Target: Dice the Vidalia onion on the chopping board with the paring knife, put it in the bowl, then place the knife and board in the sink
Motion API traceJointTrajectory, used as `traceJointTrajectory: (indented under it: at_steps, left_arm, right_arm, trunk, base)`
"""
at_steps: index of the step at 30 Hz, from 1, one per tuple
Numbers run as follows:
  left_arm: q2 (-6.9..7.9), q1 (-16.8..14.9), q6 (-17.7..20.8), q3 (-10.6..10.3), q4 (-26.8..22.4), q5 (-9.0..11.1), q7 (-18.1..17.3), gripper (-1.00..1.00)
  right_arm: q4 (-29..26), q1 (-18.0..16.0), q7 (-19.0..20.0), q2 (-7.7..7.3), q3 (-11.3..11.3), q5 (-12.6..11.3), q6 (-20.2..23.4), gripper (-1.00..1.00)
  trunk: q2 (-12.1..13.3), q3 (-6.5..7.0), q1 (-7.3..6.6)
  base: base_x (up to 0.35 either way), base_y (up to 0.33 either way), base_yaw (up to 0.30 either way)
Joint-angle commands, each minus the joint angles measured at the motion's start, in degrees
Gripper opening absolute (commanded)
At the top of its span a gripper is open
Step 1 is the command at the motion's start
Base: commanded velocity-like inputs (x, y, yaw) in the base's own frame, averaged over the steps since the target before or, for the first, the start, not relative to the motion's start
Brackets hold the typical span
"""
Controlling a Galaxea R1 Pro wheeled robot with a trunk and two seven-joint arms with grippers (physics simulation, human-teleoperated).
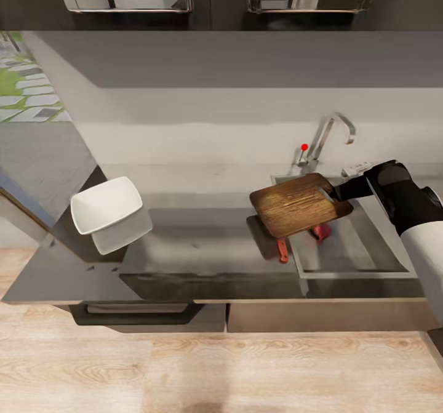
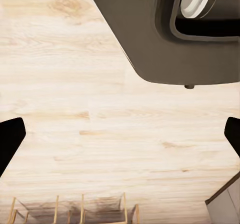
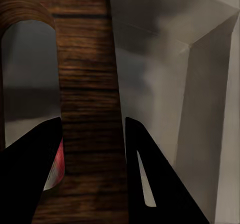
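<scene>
Gripping the dark-grained chopping board (image 1: 298,204), right hand (image 1: 339,189) clamped.

The thick dark-brown wooden chopping board (image 1: 298,204) is held tilted over the left edge of the rectangular stainless-steel sink (image 1: 369,250). The red-handled paring knife (image 1: 282,250) lies beneath it. The white squarish bowl (image 1: 106,204) sits at the grey steel counter's (image 1: 203,247) left end.

Right arm (image 1: 409,207) stretched across from the right side — gripper (image 1: 337,190) clamped w/ both fingers (image 3: 30,174) closed on the board. Left gripper (image 2: 120,139) fingers wide apart, pointing down.
</scene>
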Motion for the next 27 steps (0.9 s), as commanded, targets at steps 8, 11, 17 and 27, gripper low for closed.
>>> traceJointTrajectory:
  at_steps: [8, 11, 17, 27]
  left_arm:
    - [0.0, 0.02, -0.08, 0.1, -0.09, 0.03, -0.05, 1.0]
    - [0.0, 0.01, -0.08, 0.11, -0.09, 0.03, -0.04, 1.0]
    - [-0.01, 0.02, -0.08, 0.12, -0.09, 0.03, -0.05, 1.0]
    - [-0.01, 0.02, -0.14, 0.03, -0.09, 0.03, -0.11, 1.0]
  right_arm:
    - [-0.06, -0.01, 0.52, -0.05, 0.18, 0.58, 0.09, -1.0]
    - [0.1, 0.48, 0.52, 0.13, 0.13, 0.53, 0.17, -1.0]
    - [0.99, 0.86, 0.46, 0.58, 0.09, 0.49, 0.26, -1.0]
    - [1.52, 0.89, -2.07, 1.96, -0.06, 0.43, 0.27, -1.0]
  trunk:
    - [-0.09, -0.08, 0.04]
    - [-0.09, -0.08, 0.04]
    - [-0.09, -0.08, 0.04]
    - [-0.09, -0.08, 0.04]
  base:
    - [0.017, 0.115, 0.0]
    - [0.001, 0.3, 0.0]
    - [0.0, 0.309, 0.0]
    - [0.0, 0.297, 0.0]
